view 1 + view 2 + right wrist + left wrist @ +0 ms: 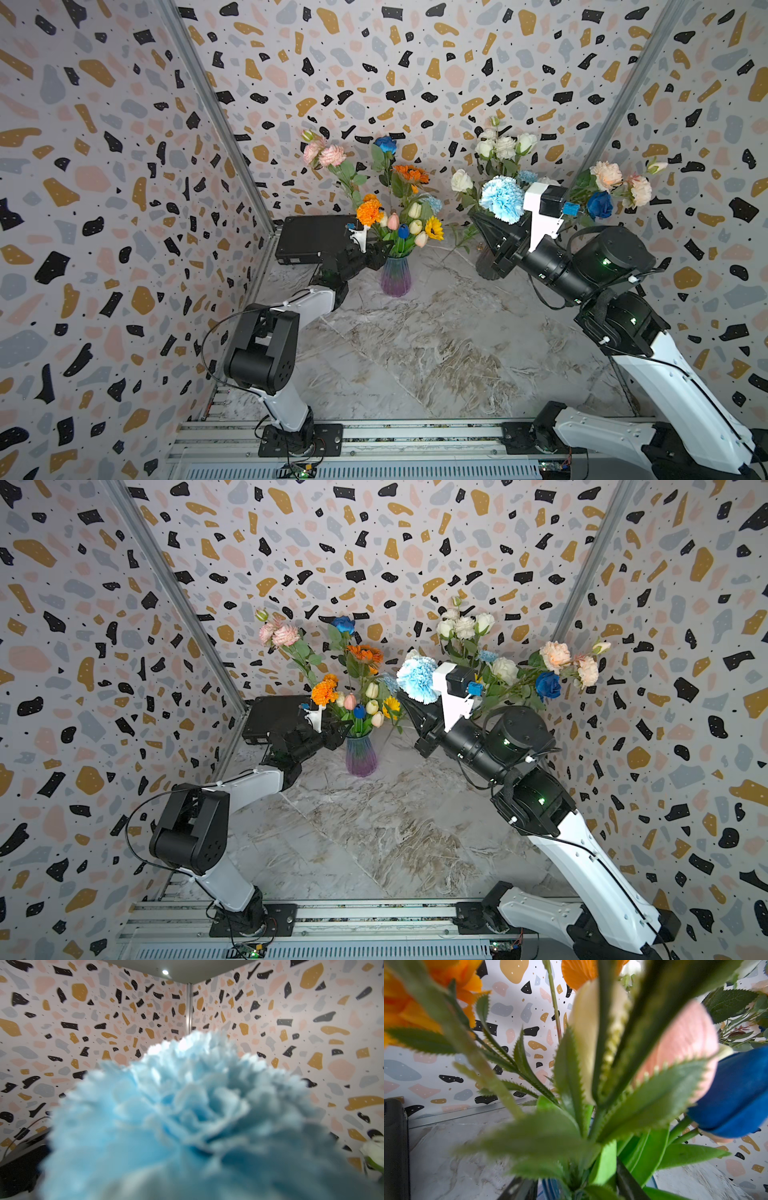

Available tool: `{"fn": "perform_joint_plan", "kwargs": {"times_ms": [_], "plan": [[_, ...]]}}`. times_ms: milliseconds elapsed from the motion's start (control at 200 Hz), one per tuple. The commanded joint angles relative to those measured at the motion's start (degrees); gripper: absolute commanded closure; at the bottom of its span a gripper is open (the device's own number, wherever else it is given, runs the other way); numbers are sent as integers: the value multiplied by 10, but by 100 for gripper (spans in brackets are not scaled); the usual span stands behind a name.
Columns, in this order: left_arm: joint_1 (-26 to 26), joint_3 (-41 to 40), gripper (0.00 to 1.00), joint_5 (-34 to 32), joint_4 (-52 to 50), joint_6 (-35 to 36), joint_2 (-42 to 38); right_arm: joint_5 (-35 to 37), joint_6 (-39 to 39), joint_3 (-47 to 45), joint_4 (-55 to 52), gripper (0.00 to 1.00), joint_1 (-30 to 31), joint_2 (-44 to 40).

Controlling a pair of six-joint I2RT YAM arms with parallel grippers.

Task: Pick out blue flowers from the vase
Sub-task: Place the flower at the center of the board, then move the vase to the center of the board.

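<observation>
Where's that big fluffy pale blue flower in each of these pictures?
Both top views: pale blue carnation right of the purple vase, higher up.
Left wrist: not in it.
Right wrist: fills the lower middle, blurred.
Shared landmark: the speckled wall.

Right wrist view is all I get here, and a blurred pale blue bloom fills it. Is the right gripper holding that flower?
Observer: Yes. In both top views the right gripper is shut just below the pale blue carnation, bloom up.
Operator: What is the left arm doing?
Observer: The left gripper is at the neck of the purple vase, among the stems.
Operator: Any blue flowers in that vase?
Observer: A dark blue tulip bud and a tall blue rose.
</observation>
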Motion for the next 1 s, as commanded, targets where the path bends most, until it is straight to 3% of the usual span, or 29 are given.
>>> {"fn": "perform_joint_plan", "kwargs": {"times_ms": [0, 180, 451, 716, 996], "plan": [[-4, 2, 47, 0, -24, 19, -14, 86, 33, -19, -122, 100, -3, 12], [-4, -8, 47, -2, -27, 20, -22, 59, 75, -17, -196, 100, -51, 57], [-4, -15, 46, 2, -23, 17, -32, -65, 155, -73, -165, 100, -181, 139], [-7, -23, 46, 5, -24, 15, -42, -105, 149, -60, -111, 100, -216, 277], [-12, -38, 46, -2, -22, 18, -57, -123, 123, 47, -121, 100, -219, 459]]}}
